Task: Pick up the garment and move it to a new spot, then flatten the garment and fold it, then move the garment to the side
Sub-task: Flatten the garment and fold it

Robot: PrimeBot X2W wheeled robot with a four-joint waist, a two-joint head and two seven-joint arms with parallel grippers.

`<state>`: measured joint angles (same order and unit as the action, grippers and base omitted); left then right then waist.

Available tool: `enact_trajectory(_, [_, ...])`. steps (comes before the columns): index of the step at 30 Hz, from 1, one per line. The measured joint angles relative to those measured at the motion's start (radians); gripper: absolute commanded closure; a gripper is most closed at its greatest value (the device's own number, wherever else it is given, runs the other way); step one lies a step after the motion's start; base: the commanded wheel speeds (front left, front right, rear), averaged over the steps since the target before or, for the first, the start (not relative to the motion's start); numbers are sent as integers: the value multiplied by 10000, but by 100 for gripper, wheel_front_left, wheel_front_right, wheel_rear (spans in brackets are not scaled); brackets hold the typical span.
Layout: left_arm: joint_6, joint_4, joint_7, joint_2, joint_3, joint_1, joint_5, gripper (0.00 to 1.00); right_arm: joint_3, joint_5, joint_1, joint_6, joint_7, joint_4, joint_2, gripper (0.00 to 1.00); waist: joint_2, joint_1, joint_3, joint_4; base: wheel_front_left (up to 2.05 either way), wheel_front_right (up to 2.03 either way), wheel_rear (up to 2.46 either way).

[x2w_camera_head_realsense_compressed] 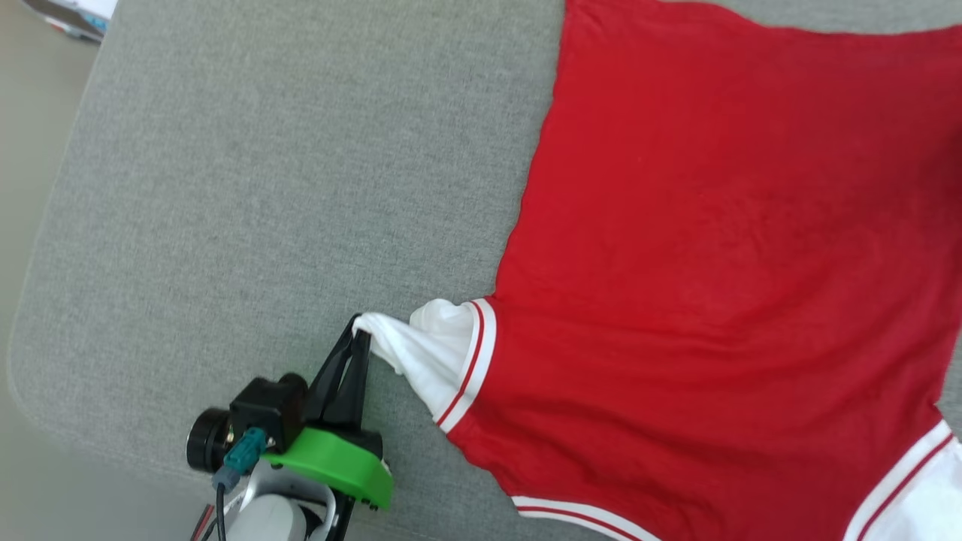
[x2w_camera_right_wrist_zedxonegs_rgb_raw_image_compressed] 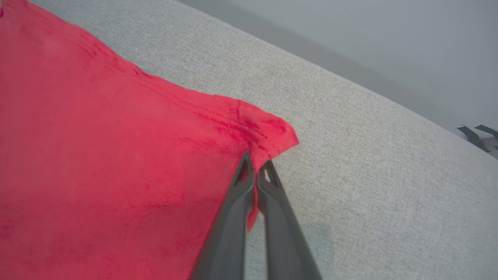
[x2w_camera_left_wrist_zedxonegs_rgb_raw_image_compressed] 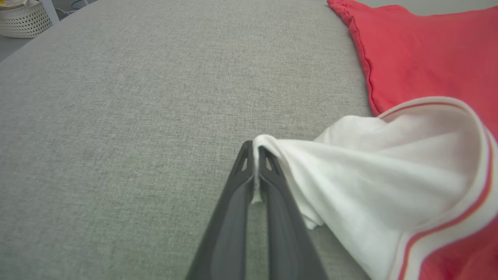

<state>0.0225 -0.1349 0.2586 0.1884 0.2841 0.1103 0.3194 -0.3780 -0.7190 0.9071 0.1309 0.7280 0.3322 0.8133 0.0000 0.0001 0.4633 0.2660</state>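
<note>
The garment (x2w_camera_head_realsense_compressed: 721,248), red with white sleeves and red-white striped trim, lies spread on the grey padded surface (x2w_camera_head_realsense_compressed: 263,188), plain red side up. My left gripper (x2w_camera_head_realsense_compressed: 361,330) at the lower left of the head view is shut on the tip of a white sleeve (x2w_camera_head_realsense_compressed: 421,349), pulling it out to the left. The left wrist view has the white cloth pinched between the dark fingers (x2w_camera_left_wrist_zedxonegs_rgb_raw_image_compressed: 255,155). In the right wrist view my right gripper (x2w_camera_right_wrist_zedxonegs_rgb_raw_image_compressed: 256,163) is shut on a red hem corner of the garment (x2w_camera_right_wrist_zedxonegs_rgb_raw_image_compressed: 268,136), slightly lifted off the surface.
The grey surface (x2w_camera_left_wrist_zedxonegs_rgb_raw_image_compressed: 136,116) stretches wide to the left of the garment, with its rounded edge at the far left. A white woven basket (x2w_camera_left_wrist_zedxonegs_rgb_raw_image_compressed: 23,17) sits on the floor beyond that edge. Dark objects (x2w_camera_right_wrist_zedxonegs_rgb_raw_image_compressed: 476,136) lie past the far edge.
</note>
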Motion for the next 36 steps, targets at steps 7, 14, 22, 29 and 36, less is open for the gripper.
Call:
enact_trajectory(7, [-6, -174, 0, 207, -151, -657, -33, 100, 238, -867, -2406, 2, -959, -1195, 859, 100, 0, -1, -986, -443, 0, 0, 0])
enact_trajectory(14, [-111, -192, -42, 433, -259, -1205, -31, 100, 1331, -1181, -5775, 4, -1580, -2247, 1120, 100, 0, -1, -1871, -953, 0, 0, 0])
enact_trajectory(22, [-247, -190, -130, 550, -265, -1524, -15, 100, 3101, -1076, -9621, 4, -1517, -3005, 431, 100, 0, -1, -2573, -1498, 0, 0, 0])
enact_trajectory(29, [-280, -165, -190, 564, -184, -1563, -15, 100, 3545, -560, -11819, 4, -1430, -2886, -1135, 100, 0, -2, -2801, -1726, 0, 0, 0])
enact_trajectory(36, [-357, -102, -265, 616, -105, -1562, -15, 100, 3841, -33, -11844, 4, -1985, -2826, -1810, 0, 0, -1, -2781, -1804, 0, 0, 0])
